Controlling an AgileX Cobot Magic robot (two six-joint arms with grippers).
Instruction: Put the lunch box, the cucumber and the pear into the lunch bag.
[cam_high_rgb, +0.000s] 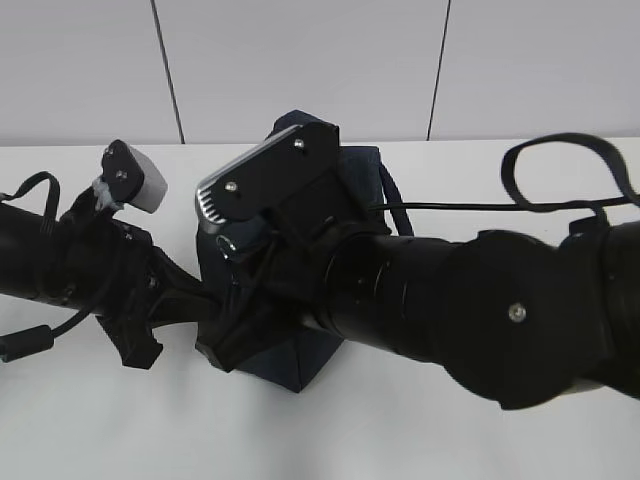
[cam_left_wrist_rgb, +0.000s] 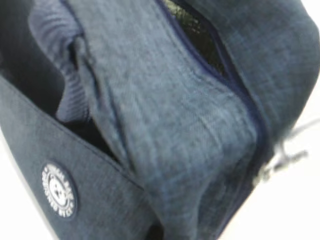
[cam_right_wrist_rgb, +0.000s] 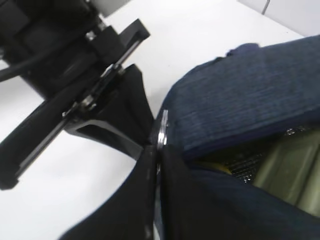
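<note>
Both grippers at lunch bag (cam_high_rgb: 345, 180) zipper end.
Right gripper (cam_right_wrist_rgb: 158, 150) pinched shut on ring pull (cam_right_wrist_rgb: 161, 131); left fingers unseen (cannot tell); pull steadily along zipper, bracing fabric.

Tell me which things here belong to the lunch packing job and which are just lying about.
Part of the job:
lunch bag
lunch box, already inside the bag
zipper pull, pinched by the right gripper
cucumber and pear: not clearly visible

Just lying about:
nothing in view
</note>
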